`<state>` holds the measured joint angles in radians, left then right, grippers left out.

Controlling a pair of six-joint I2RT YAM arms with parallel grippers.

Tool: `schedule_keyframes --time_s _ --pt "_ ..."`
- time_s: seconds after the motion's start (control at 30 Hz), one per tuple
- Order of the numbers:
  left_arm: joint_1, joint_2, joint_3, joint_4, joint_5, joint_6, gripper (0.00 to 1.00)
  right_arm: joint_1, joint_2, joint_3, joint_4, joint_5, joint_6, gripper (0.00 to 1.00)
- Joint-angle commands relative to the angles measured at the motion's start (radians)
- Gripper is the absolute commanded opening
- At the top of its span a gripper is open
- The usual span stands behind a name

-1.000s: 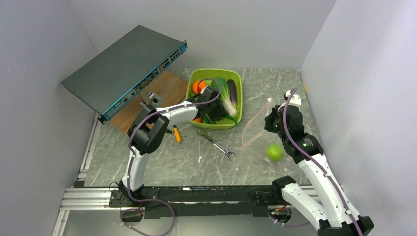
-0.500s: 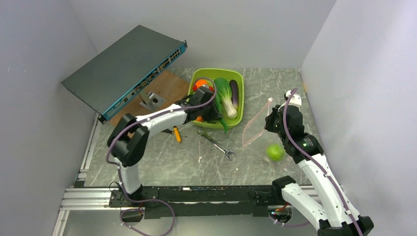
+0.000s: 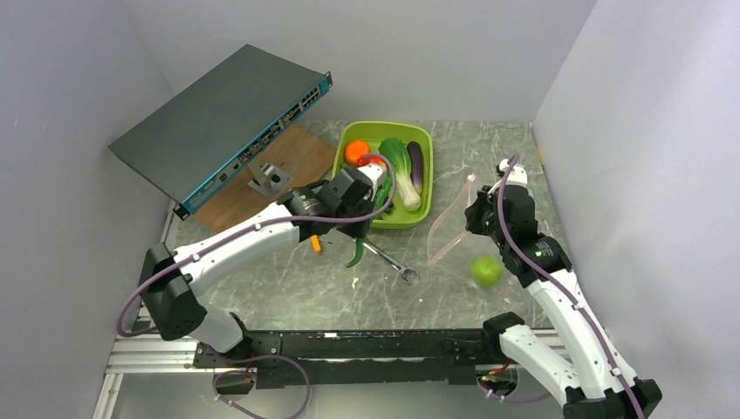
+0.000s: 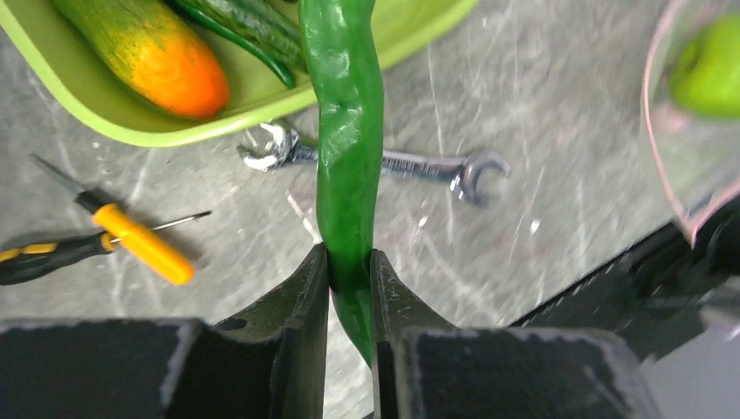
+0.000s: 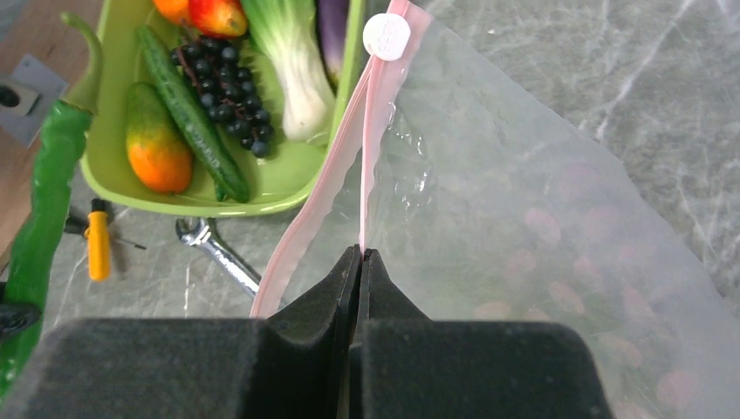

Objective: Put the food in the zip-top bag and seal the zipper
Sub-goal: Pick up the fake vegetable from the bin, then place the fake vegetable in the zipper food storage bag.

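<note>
Pulled back out of the lime-green tub [image 3: 384,128] since a second ago, the left arm now stretches higher across the desk [image 3: 288,288], and the left fingers [image 4: 349,257] have carried a long green pepper [image 4: 349,131] clear of the tub. The right arm and the zip-top bag [image 3: 449,229] have barely shifted.

The left fingers pinch the pepper near its lower end, whose tip is cut off behind them in the left wrist view. It hangs over the silver wrench [image 4: 384,161], near the orange-handled screwdriver [image 4: 144,244]. From above, those fingers are hidden under the wrist.

The right fingers [image 5: 359,257] are pressed together on the pink zipper [image 5: 371,140], holding the bag up off the desk with its mouth parted. A white slider [image 5: 387,35] sits at the strip's far end, and the bag's far side runs off the frame.

A round green fruit [image 3: 487,270] lies inside the bag, only a blur through the plastic from the left wrist. In the tub lie grapes [image 5: 222,87], a cucumber [image 5: 188,113], bok choy [image 5: 292,61] and an orange-and-green fruit [image 5: 157,144]. A tomato [image 5: 218,16] and an eggplant [image 5: 332,22] there are both cut by the frame edge.

The desk is grey veined stone, walled by plain white panels. A network switch [image 3: 222,122] tilts over a wooden board [image 3: 288,157] at the back left.
</note>
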<state>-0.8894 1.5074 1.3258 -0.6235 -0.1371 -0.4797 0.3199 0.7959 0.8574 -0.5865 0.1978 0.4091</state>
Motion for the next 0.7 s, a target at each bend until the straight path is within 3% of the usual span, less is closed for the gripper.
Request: schedule_keyframes --time_s 0.0,0.2,0.37,0.67 --pt "-0.04 -0.072 0.077 -0.21 0.086 0.342 0.0 0.004 -0.021 -0.001 0.095 -0.098 -0.051 0.0" --pt "-0.072 -0.038 0.166 -0.386 0.159 0.422 0.0 0.034 0.019 0.003 0.145 -0.165 -0.076 0.0" --pt "-0.077 -0.002 0.175 -0.343 0.402 0.442 0.0 0.108 0.057 0.023 0.141 -0.121 -0.089 0.0" --pt "-0.077 0.087 0.267 -0.369 0.572 0.406 0.0 0.206 0.022 -0.005 0.185 -0.094 -0.101 0.0"
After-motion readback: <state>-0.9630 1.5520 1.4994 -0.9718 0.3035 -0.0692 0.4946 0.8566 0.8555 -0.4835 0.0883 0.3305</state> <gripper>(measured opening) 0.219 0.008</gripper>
